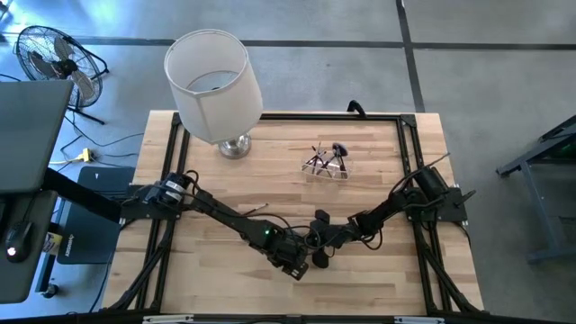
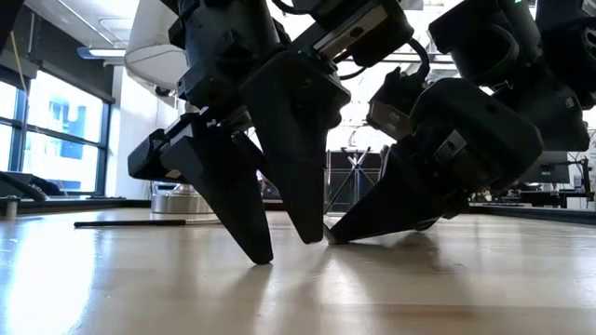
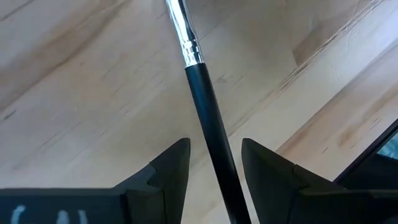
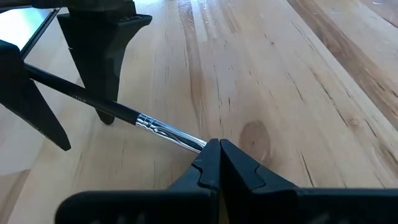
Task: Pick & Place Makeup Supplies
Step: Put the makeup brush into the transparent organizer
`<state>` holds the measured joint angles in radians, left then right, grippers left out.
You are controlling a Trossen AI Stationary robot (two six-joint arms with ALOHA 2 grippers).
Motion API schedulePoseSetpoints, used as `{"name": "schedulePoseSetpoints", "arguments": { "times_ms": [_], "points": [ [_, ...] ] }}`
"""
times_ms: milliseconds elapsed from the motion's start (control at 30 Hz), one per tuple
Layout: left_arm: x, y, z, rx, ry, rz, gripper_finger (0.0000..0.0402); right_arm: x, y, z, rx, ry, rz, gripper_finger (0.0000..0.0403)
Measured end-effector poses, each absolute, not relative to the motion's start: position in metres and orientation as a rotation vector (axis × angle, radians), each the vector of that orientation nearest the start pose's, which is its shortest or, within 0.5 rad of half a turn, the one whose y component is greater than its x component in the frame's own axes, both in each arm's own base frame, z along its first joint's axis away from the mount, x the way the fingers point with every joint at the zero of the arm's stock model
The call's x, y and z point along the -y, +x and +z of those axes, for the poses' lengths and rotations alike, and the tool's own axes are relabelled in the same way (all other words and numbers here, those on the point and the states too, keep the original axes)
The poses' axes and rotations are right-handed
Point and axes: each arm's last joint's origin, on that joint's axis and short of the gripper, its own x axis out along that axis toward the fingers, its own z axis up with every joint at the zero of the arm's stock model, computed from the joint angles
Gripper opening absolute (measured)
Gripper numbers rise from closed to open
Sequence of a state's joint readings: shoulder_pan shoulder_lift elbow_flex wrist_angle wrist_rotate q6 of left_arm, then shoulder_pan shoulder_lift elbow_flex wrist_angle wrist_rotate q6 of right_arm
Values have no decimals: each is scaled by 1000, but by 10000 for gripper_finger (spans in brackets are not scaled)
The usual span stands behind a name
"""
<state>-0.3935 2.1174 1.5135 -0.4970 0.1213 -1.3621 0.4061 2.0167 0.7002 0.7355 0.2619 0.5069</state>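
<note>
A makeup brush with a black handle (image 3: 208,118) and a silver ferrule (image 4: 168,132) is near the table's front middle. My right gripper (image 4: 214,144) is shut on its ferrule end, with the fingertips down at the table (image 2: 332,236). My left gripper (image 3: 214,146) is open, with one finger (image 4: 99,62) on each side of the handle and not touching it; it also shows in the high view (image 1: 295,263). A clear cup (image 1: 326,164) with several brushes stands at the far middle. Another thin brush (image 2: 140,222) lies flat on the table. My right gripper pinches the brush at the far end of its silver ferrule (image 4: 198,144), between its two fingertips. The fingers slant down from the table's right side, at a clear angle to the brush. The handle runs away from the fingers and passes between my left gripper's fingers.
A table lamp with a white shade (image 1: 216,85) stands at the far left of the wooden table (image 1: 396,279). A black frame (image 1: 175,162) runs along the table's edges. The two grippers are close together at the front middle.
</note>
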Motion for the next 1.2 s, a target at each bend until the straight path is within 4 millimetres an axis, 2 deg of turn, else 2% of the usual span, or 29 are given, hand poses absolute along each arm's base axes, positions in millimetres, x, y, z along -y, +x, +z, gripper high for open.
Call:
{"name": "schedulePoseSetpoints", "arguments": {
  "times_ms": [233,467,600,800,933,1033,1200],
  "points": [
    [171,403,154,-1182,-989,332,147,-126,310,69,-553,324,19,0],
    [184,399,154,-1098,-964,389,144,-126,311,69,-552,328,27,0],
    [185,398,154,-1070,-946,410,108,-126,311,69,-552,329,30,0],
    [185,399,153,-1060,-949,403,13,-126,311,69,-553,333,36,0],
    [185,399,153,-1073,-937,387,22,-127,311,70,-554,339,48,0],
    [186,399,153,-1085,-936,371,12,-127,311,70,-555,339,53,0],
    [186,399,153,-1086,-935,370,15,-126,306,80,-619,274,82,1]
  ]
}}
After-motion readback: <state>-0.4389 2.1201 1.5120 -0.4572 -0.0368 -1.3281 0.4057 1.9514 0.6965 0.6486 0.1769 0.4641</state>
